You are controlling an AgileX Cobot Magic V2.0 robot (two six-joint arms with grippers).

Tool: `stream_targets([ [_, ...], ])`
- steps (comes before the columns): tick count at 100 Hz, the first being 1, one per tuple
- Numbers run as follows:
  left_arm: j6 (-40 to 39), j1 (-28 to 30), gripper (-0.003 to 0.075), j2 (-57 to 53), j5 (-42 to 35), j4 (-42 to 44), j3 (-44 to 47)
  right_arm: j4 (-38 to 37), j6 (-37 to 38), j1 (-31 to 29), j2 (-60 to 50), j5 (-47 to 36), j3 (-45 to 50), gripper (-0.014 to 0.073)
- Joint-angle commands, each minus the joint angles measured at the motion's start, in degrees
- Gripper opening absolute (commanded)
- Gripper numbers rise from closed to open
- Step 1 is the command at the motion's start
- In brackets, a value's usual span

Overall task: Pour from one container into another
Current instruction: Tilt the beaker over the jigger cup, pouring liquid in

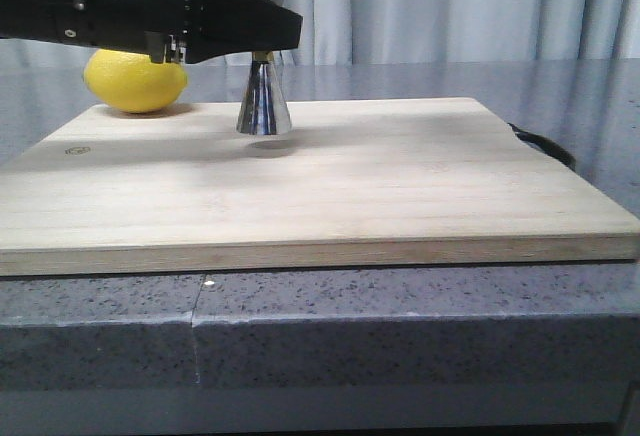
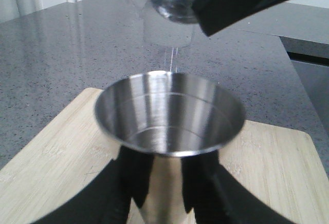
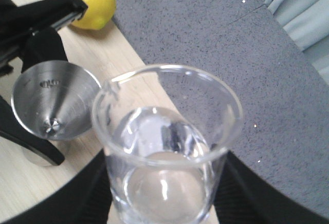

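Gripping the steel jigger at its narrow waist, the left gripper has its jaws closed on either side of the stem; the jigger is held upright just above the wooden cutting board, toward the back left of it in the front view. Left arm comes in from the left there and hides part of the jigger's upper cone; the lower cone and a bit of brass band show.

Right gripper holds the glass beaker, dark fingers pressed on both sides of its lower wall. Beaker has clear liquid in the bottom. In the left wrist view the beaker's base sits high above and beyond the jigger's open mouth, apart from it, with one black finger across it. Faint thin vertical streaks show between beaker and jigger; cannot tell if that is liquid or reflection. Cannot tell either whether the jigger cup holds any liquid.

Right wrist view: jigger's open cone is just beside the beaker's lip, not touching.

Lemon sits at the board's back left corner, behind the left arm, near the jigger. Board lies on a grey speckled tabletop. Pale curtains behind.
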Motion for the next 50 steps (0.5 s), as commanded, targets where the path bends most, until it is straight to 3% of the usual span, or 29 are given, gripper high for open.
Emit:
stream_targets([
  [1, -0.3, -0.4, 0.0189, -2.7, 6.6, -4.4, -1.8, -3.2, -2.8, 1.0, -0.8, -1.1, -4.2, 0.0288],
  [31, -0.3, -0.4, 0.0189, -2.7, 6.6, -4.4, -1.8, -15.7, -3.2, 4.6, 0.8, 0.5, -5.3, 0.0288],
  [50, -0.3, -0.4, 0.0189, -2.7, 6.6, -4.4, -1.8, -18.1, -7.2, 5.5, 0.8, 1.3, -5.3, 0.0288],
])
